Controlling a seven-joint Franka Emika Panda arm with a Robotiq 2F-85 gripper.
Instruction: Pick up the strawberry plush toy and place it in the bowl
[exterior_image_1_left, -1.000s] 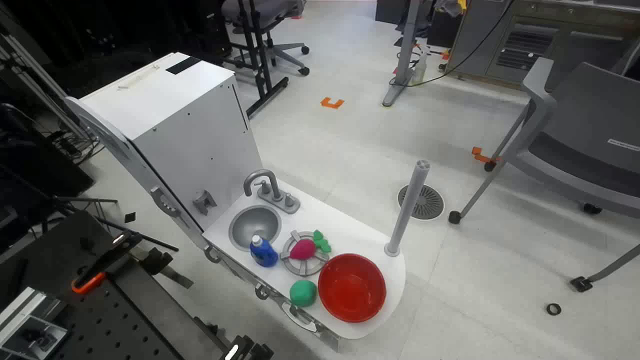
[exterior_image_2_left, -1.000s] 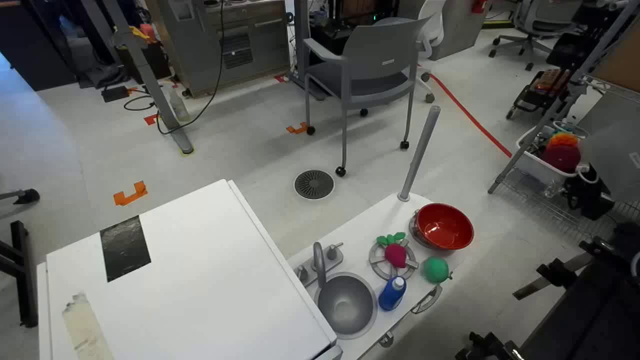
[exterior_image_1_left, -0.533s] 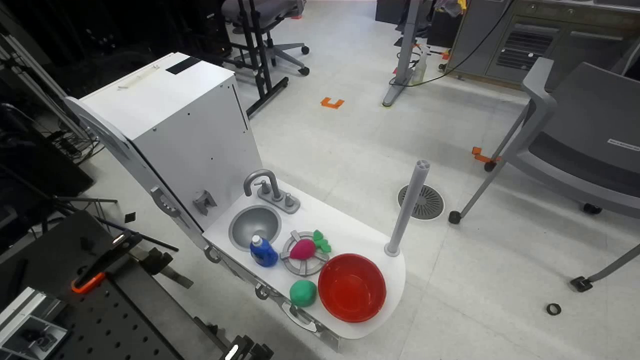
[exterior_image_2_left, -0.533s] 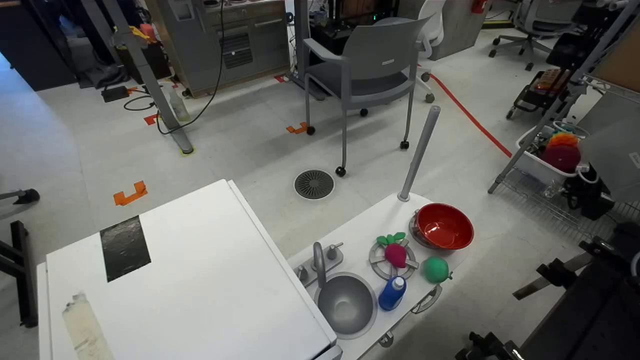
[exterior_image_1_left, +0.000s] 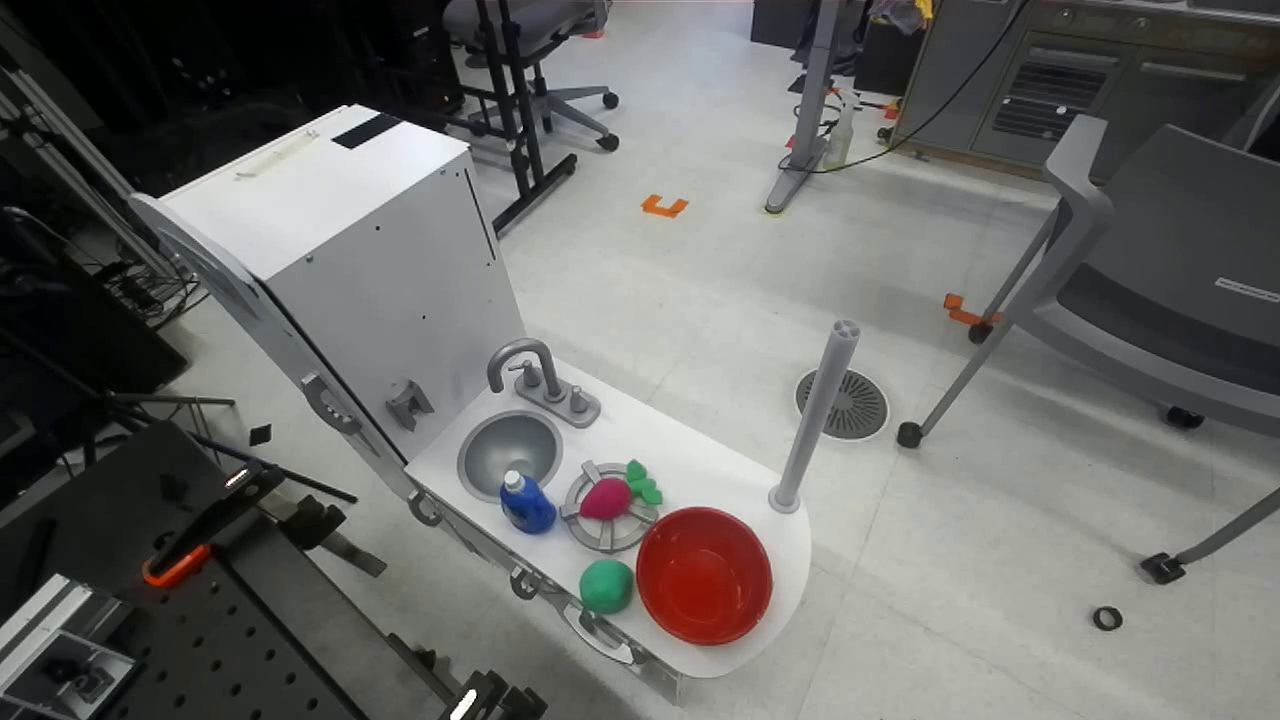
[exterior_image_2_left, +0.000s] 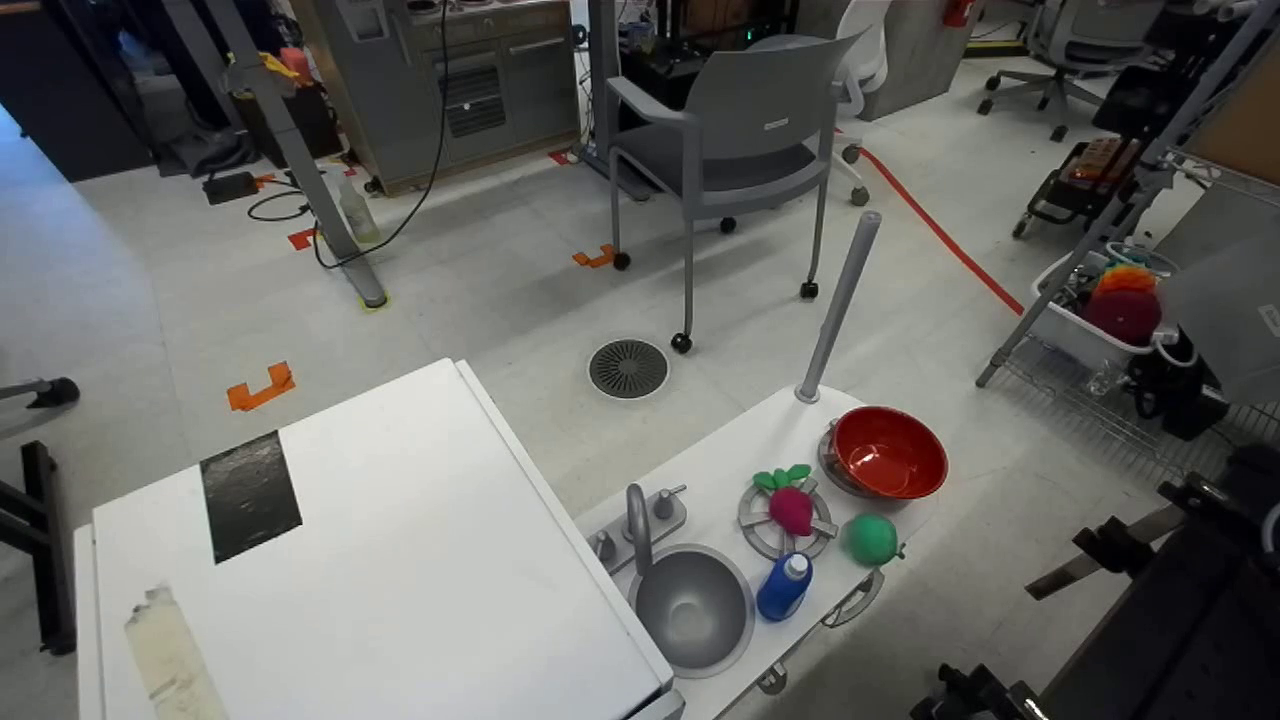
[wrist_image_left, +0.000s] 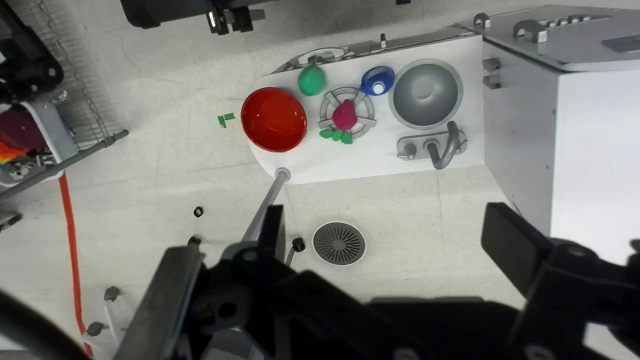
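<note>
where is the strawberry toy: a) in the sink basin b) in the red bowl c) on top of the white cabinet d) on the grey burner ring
d: in the wrist view, the pink-red body of the strawberry toy lies over the grey burner ring, apart from the red bowl.
</note>
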